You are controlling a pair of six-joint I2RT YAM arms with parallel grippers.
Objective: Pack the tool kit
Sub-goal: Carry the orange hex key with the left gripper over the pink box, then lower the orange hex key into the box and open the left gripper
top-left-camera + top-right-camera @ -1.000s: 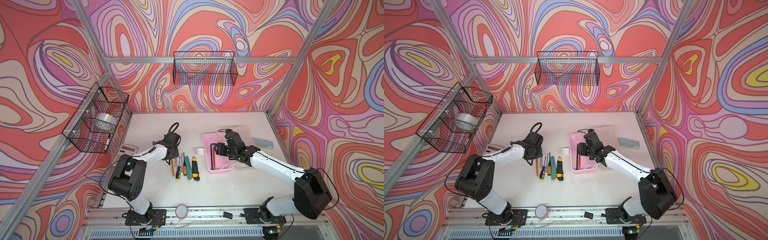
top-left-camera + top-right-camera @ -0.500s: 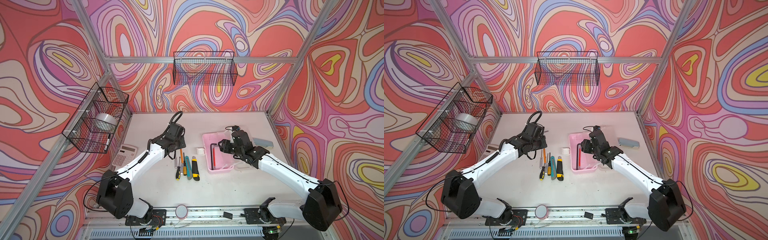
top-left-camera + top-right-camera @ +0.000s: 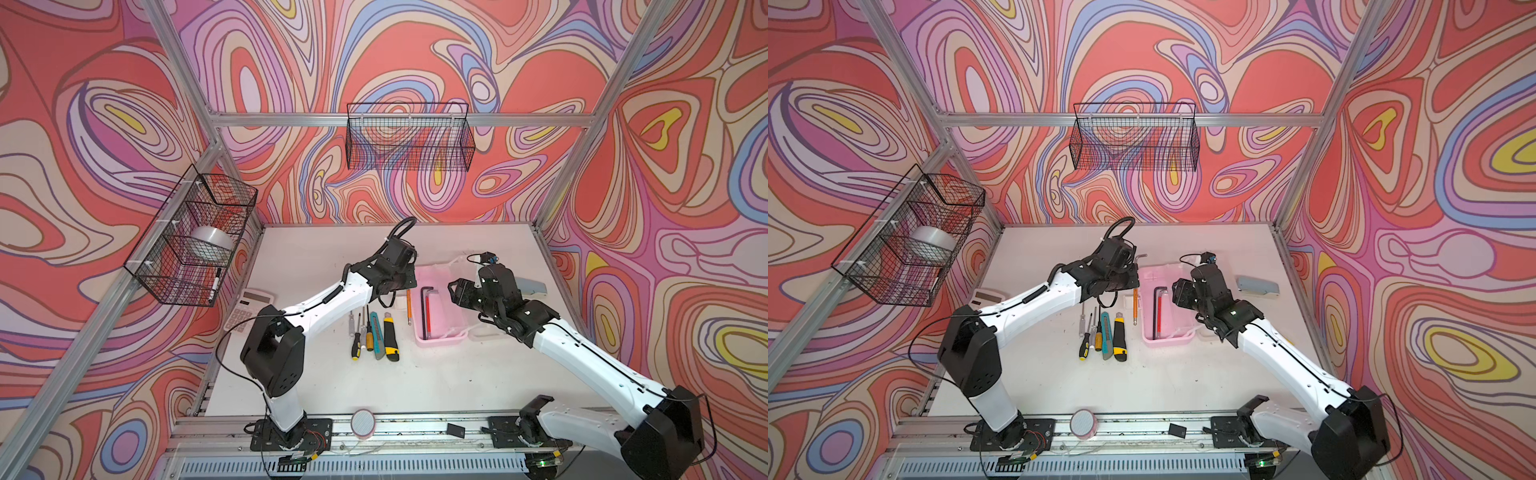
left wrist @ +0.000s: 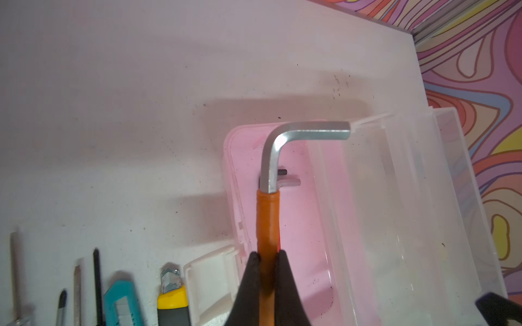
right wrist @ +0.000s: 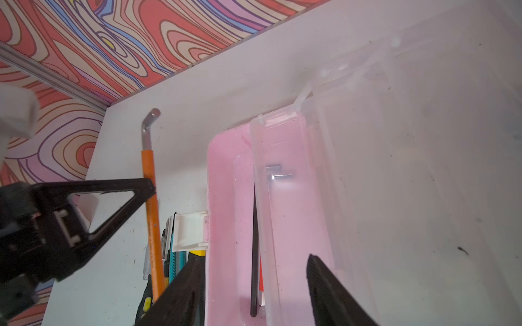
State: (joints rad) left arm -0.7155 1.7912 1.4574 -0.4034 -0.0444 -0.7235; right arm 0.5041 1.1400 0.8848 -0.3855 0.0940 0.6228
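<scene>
In a top view, the left gripper [image 3: 408, 287] has carried the orange hex key [image 3: 409, 309] rightward from the tool row [image 3: 376, 332] to just left of the pink box [image 3: 440, 340]. Left wrist: fingers [image 4: 251, 282] clenched on the key's orange sleeve. Right wrist: right gripper [image 5: 254, 258] spread above the box, grasping nothing.

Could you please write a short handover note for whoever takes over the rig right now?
Left gripper: shut on the orange key, held in the air near the case, not yet in.
Right gripper: open, over the case, holding nothing.
Done: black key and red key lie in the case; lid open.
To do: orange key, screwdrivers, teal cutter, yellow cutter from the table, then close the lid.
</scene>
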